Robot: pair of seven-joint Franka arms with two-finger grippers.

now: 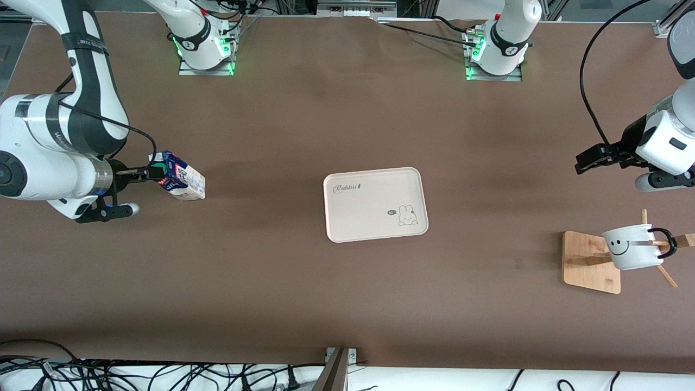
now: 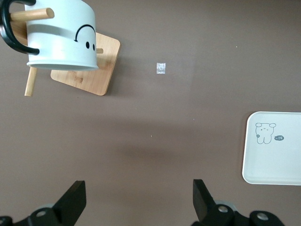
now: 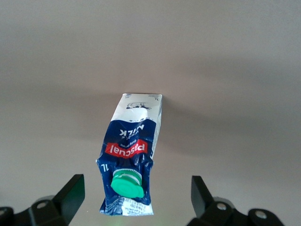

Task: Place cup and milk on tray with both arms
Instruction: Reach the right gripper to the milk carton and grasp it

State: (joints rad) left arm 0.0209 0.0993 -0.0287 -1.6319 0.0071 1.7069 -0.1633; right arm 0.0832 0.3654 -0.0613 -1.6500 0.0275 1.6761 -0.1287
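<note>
Milk (image 1: 179, 182) first: I see the carton standing on the table toward the right arm's end, well apart from the tray (image 1: 376, 203). My right gripper (image 1: 147, 174) sits level with the carton's top. In the right wrist view the milk (image 3: 132, 157) with its green cap (image 3: 127, 183) shows between the two fingers (image 3: 70, 193), and there is clear gap on each side, so the claw is spread wide and not touching the carton.

Over at the left arm's end, I have the cup (image 1: 632, 247) hanging by its black handle on a peg of the wooden stand (image 1: 591, 262), smiley face showing. The stand's pegs run through the handle and stick out past the cup. My left gripper (image 1: 594, 159) hangs above the table, over bare cloth between the stand and the arm's base. The left wrist view shows its fingers (image 2: 70, 202) set wide apart with nothing between them, the cup (image 2: 61, 35) and stand (image 2: 87, 70) off ahead, and a corner of the tray (image 2: 275, 148) with the bunny drawing. There is a small pale scrap (image 2: 161, 68) on the cloth near the stand.

The tray sits mid-table with nothing on it.
</note>
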